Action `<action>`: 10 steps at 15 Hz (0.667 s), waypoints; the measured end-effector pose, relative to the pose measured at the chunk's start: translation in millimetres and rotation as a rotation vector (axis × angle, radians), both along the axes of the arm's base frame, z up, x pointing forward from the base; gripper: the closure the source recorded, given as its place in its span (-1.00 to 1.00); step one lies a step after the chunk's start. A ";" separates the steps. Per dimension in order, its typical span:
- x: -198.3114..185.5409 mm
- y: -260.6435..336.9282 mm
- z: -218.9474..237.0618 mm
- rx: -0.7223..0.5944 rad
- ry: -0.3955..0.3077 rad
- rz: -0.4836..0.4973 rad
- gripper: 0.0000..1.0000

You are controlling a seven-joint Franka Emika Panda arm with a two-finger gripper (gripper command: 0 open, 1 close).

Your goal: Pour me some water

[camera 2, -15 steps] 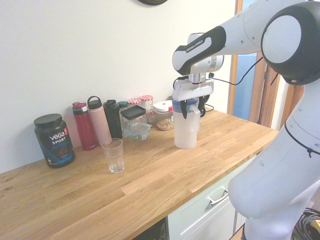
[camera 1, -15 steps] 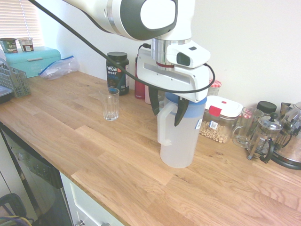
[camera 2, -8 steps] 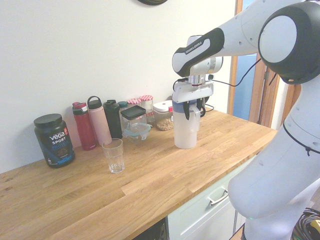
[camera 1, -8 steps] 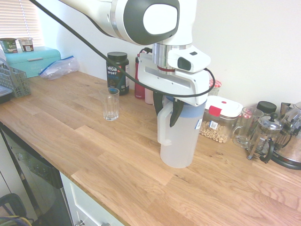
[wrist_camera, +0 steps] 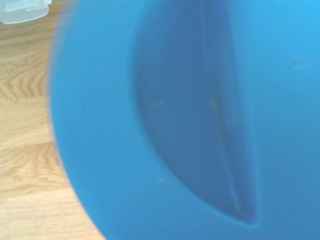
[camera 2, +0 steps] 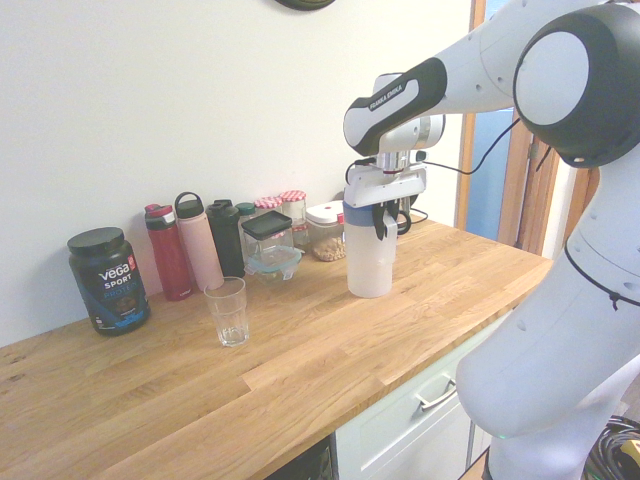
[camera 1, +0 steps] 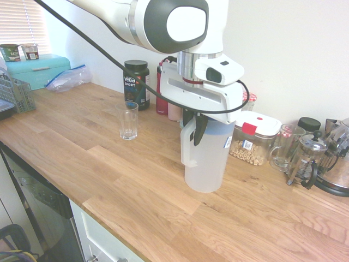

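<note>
A translucent white water jug (camera 1: 206, 164) with a blue lid (wrist_camera: 200, 120) stands on the wooden counter (camera 1: 82, 158); it also appears as the jug (camera 2: 368, 262) in the second exterior view. My gripper (camera 1: 194, 131) comes down from above and is shut on the jug's handle (camera 1: 187, 147) near its top. The blue lid fills the wrist view, blurred. An empty clear drinking glass (camera 1: 128, 120) stands apart to one side of the jug, also seen as the glass (camera 2: 228, 312).
Along the wall stand a black Vega Sport tub (camera 1: 136, 84), several bottles (camera 2: 190, 245), jars and a food box (camera 1: 253, 139). A glass mug (camera 1: 283, 147) and French press (camera 1: 308, 159) sit past the jug. A teal bread bin (camera 1: 38, 70) and dish rack (camera 1: 13, 94) are at the far end.
The gripper's fingers have closed from wide apart onto the jug's handle. The jug has shifted slightly with the grip.
</note>
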State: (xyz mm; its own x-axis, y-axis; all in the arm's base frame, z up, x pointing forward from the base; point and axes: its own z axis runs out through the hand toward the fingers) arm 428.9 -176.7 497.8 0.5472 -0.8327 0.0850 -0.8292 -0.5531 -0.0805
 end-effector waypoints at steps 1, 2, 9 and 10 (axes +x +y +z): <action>0.0 -0.2 0.1 0.000 -0.001 0.000 1.00; -0.1 -0.3 0.2 -0.001 -0.001 0.000 1.00; -10.0 48.7 58.9 -0.065 -0.066 0.255 1.00; -11.2 65.0 69.5 -0.077 -0.070 0.315 1.00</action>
State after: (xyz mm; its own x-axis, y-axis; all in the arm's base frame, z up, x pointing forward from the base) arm 417.7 -111.7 567.3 0.7672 -0.6132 0.1878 -0.6106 -0.7880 -0.0788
